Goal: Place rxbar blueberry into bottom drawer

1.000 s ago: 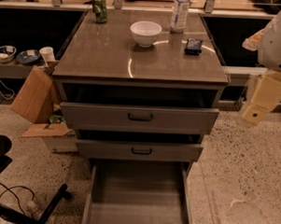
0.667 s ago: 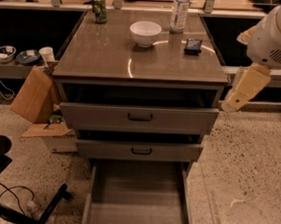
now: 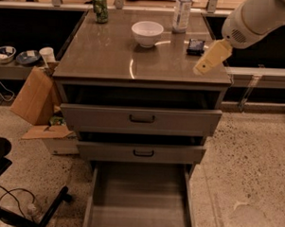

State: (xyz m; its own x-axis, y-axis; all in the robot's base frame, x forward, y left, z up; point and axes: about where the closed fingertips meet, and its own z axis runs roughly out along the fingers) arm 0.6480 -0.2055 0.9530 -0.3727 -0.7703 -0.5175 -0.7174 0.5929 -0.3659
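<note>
The small dark blue-black wrapped rxbar blueberry (image 3: 195, 46) lies flat on the glossy brown desk (image 3: 111, 62), toward the upper right of its top, just beside the base of a pale plastic bottle (image 3: 182, 13); a round white bowl (image 3: 147, 33) stands left of the bar, its pale inner wall and outer side showing; a green drink can (image 3: 100, 7) stands at the desk's upper left corner.

The cream-coloured claw (image 3: 209, 60) hangs from the white arm (image 3: 258, 18) at the upper right of the frame, tilted down to the left, near the bar and over the desk's right edge; whether it is wide or narrow I cannot tell, and it carries nothing visible.

The long grey bottom drawer (image 3: 89, 203) is pulled out at the bottom centre, its plain flat floor in view from wall to wall; the two grey upper drawers (image 3: 142, 118) with black handles are partly out above it.

A brown cardboard box (image 3: 34, 96) leans at the desk's left side; a black chair base (image 3: 15, 209) sits at lower left; speckled floor (image 3: 253, 177) lies open to the right.
</note>
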